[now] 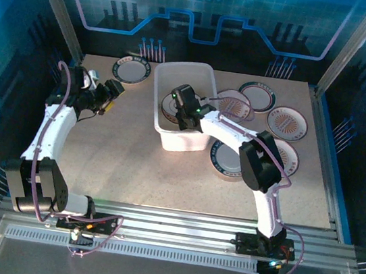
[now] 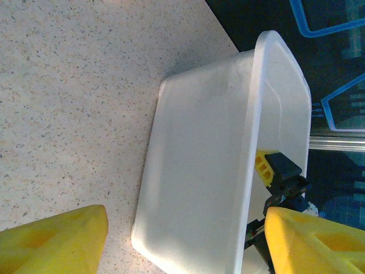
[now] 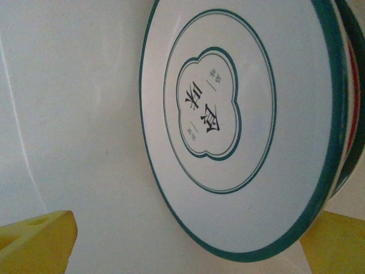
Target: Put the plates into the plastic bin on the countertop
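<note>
1. Fingers (image 3: 40,242) of my right gripper (image 3: 191,228) stand spread wide inside the plastic bin (image 1: 184,139) and pinch nothing.
2. A green-rimmed plate (image 3: 228,114) lies between them, on top of a stack on the bin floor.
3. My left gripper (image 2: 185,220) hovers over the countertop (image 1: 120,148) left of the bin, jaws apart and empty.
4. Five plates (image 1: 287,122) rest on the countertop right of the bin.
5. One more plate (image 1: 130,70) sits beside the bin's far left corner.

Two yellow fingers (image 2: 51,240), spread wide, flank the near corner of the white bin (image 2: 199,171) resting on the speckled countertop (image 2: 74,103).
</note>
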You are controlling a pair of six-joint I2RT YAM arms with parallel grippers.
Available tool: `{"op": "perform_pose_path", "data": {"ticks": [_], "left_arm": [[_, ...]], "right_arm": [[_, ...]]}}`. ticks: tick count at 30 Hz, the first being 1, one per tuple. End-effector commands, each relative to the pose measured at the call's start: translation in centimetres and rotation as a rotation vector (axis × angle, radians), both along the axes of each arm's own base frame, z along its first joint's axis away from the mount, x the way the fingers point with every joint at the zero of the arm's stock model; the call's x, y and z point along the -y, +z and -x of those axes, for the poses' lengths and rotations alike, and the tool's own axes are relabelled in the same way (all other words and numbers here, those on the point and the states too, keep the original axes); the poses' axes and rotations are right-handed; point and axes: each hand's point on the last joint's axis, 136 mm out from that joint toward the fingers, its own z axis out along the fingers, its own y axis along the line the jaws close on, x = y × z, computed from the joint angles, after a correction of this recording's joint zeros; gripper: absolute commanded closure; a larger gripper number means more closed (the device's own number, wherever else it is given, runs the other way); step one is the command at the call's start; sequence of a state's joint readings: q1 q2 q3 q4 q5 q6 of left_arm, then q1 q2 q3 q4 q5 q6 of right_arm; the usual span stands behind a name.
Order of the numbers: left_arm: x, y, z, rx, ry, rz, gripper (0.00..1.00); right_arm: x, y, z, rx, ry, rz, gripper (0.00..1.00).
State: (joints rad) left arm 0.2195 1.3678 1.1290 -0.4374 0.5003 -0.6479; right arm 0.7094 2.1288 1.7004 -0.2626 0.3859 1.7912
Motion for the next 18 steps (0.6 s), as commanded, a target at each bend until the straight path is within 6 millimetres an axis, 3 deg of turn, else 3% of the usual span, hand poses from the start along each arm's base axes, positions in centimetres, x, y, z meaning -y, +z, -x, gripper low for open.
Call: {"op": "perform_pose_path", "data": {"ticks": [1,18], "left_arm": [[-0.1,0.0,0.6,-0.007,0.009,-0.012,0.26],[0.3,-0.2,0.3,-0.015,-0.002,-0.011,0.26]], "right_arm": [[0.0,0.9,-1.5,0.031,0.016,0.019,0.0],[0.5,1.4,-0.5,-0.013,0.088,0.098,0.0]]}}
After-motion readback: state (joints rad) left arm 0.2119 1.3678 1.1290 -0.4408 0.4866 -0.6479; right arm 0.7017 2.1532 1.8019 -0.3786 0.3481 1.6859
